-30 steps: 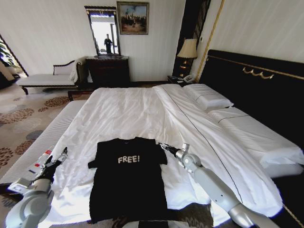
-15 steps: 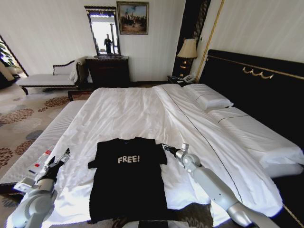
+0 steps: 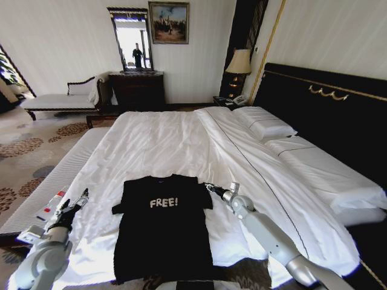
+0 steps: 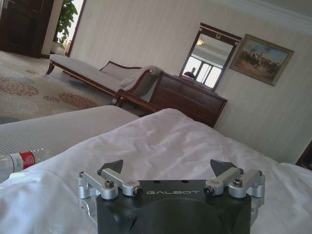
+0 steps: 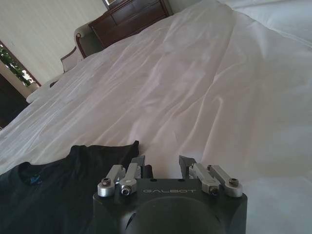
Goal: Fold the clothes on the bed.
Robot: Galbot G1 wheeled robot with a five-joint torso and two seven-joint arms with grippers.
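Nearest the robot, the hem of the black T-shirt (image 3: 162, 226) reaches the near edge of the bed (image 3: 163, 145), and the garment runs lengthwise away from there, its long axis pointing toward the far side of the mattress, collar farthest. It lies flat and face up on the white sheet, sleeves spread, with small white "FREE!" lettering across the chest; the soft fabric looks smooth apart from slight rumpling along the sides. Low on the left, the left end effector (image 3: 77, 201) hovers over the sheet well apart from the shirt's left sleeve, which lies off to its right; the left wrist view shows its fingers (image 4: 111, 166) spread wide with nothing between them. A plastic bottle (image 4: 14, 163) with a red label lies on the striped bench just to its left. A little farther in, the right end effector (image 3: 210, 188) sits just beside the shirt's right sleeve, the sleeve lying immediately to its left. The right wrist view shows its jaws parted and empty, with the dark sleeve edge close by one fingertip (image 5: 139, 162). I'd judge the right arm is plainly the nearer one to the cloth, placed for the sleeve or shoulder on its side. Beyond the collar, bare rumpled sheet stretches away to the pillows (image 3: 264, 124) at the far right.
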